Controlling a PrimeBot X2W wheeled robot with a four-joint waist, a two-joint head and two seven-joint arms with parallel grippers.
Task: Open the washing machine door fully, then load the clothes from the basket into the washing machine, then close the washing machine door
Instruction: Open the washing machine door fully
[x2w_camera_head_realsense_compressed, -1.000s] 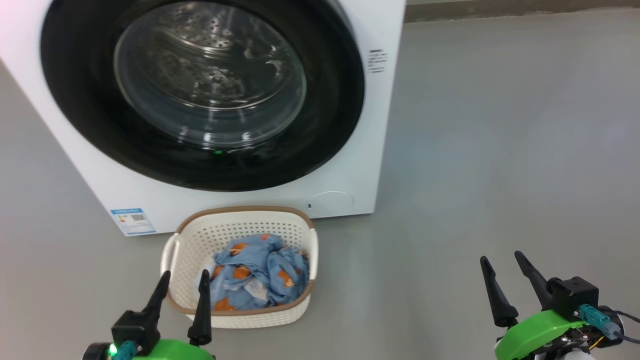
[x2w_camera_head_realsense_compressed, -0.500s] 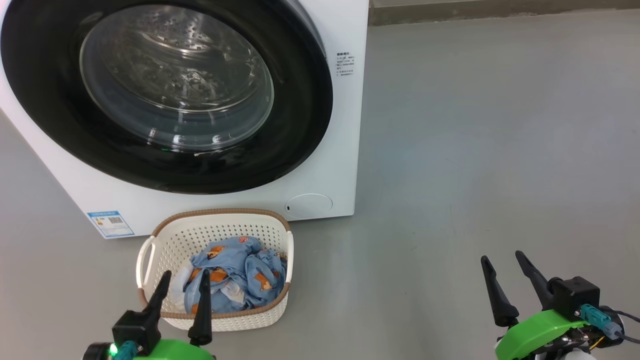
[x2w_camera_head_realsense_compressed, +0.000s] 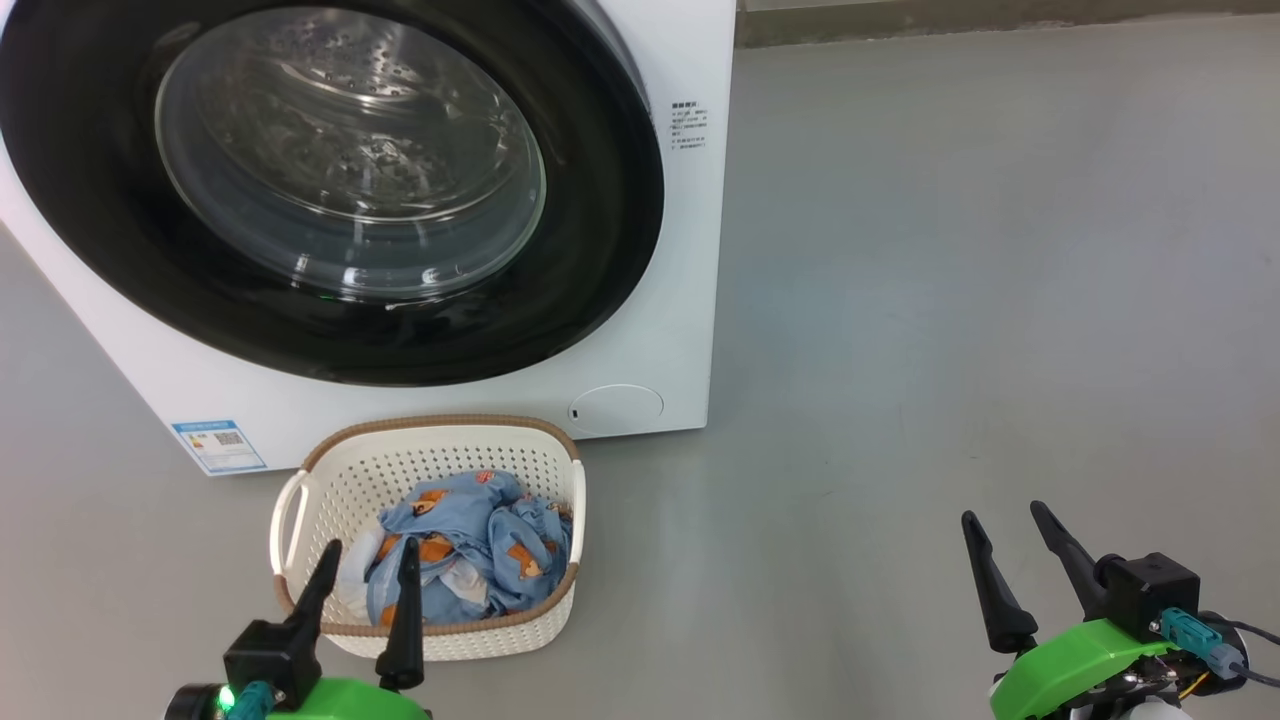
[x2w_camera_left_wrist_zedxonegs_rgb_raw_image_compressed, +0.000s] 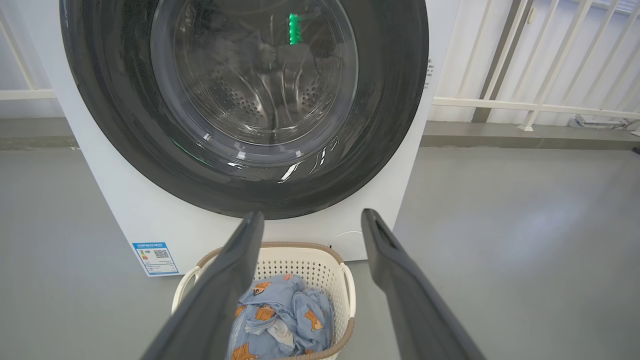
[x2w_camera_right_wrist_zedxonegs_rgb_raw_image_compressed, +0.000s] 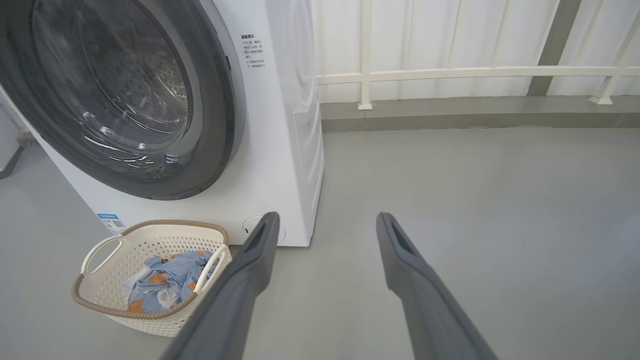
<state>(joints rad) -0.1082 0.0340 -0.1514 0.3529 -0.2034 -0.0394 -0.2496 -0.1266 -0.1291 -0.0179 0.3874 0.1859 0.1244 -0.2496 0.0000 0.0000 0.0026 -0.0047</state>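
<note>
I see smooth grey floor reaching a white railing, the basket before the washing machine. Left tool and right tool gape, empty.

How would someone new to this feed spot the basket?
Find the big white washing machine with its round black door. On the grey floor just before it sits the basket: cream, perforated, brown-rimmed, holding blue printed clothes.
</note>
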